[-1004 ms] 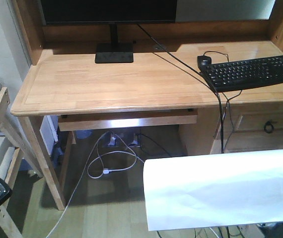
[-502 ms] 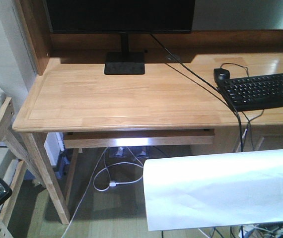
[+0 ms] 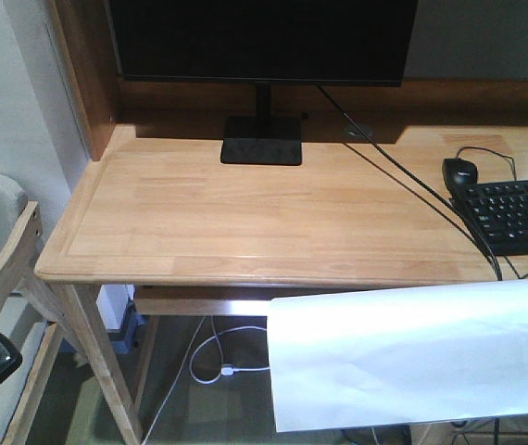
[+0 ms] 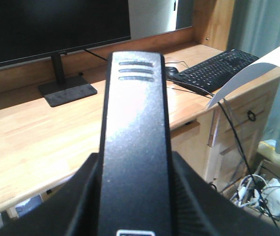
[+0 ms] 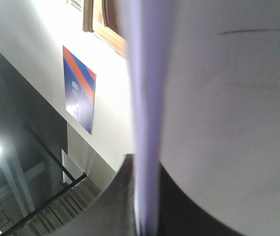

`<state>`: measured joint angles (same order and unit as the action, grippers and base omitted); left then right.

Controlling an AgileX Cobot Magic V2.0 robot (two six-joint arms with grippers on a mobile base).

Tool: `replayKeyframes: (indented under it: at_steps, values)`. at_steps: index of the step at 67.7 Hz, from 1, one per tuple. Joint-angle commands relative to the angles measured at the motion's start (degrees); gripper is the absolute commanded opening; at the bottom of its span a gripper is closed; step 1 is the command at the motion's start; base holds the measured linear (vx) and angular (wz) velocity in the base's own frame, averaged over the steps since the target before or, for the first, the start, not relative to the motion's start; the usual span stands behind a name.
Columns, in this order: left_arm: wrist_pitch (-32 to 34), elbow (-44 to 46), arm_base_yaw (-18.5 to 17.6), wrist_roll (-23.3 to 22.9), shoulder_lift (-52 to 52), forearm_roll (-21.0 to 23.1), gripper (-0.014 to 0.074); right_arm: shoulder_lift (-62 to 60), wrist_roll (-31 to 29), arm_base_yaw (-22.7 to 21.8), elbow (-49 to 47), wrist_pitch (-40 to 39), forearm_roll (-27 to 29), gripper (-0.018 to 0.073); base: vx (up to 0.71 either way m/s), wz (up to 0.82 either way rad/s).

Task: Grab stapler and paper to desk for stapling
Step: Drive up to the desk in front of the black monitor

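Stapler (image 4: 135,142), clamped in the left fingers (image 4: 81,196), points its long axis forward at the light-wood counter (image 3: 245,213) just ahead. Paper (image 3: 412,357), pinched by one edge in the right fingers (image 5: 105,206), hangs to the right, short of the counter's front edge.

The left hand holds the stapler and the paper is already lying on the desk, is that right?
Not quite: the paper is not on the desk yet. The front view shows it held in the air before the desk's front edge. The stapler part is right.
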<state>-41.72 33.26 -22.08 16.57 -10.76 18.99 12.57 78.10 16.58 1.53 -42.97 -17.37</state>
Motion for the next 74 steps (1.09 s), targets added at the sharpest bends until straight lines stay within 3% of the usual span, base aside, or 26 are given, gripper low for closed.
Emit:
replayKeyframes:
  at_steps: [1, 74]
  values:
    - [7.03, 1.67, -0.25, -0.32, -0.74, 1.59, -0.0006, 0.48, -0.68, -0.07, 0.23, -3.22, 0.33, -0.0002, 0.19, 0.06]
    - [7.03, 1.67, -0.25, -0.32, -0.74, 1.59, -0.0006, 0.48, -0.68, -0.07, 0.23, -3.18, 0.33, -0.0002, 0.15, -0.03]
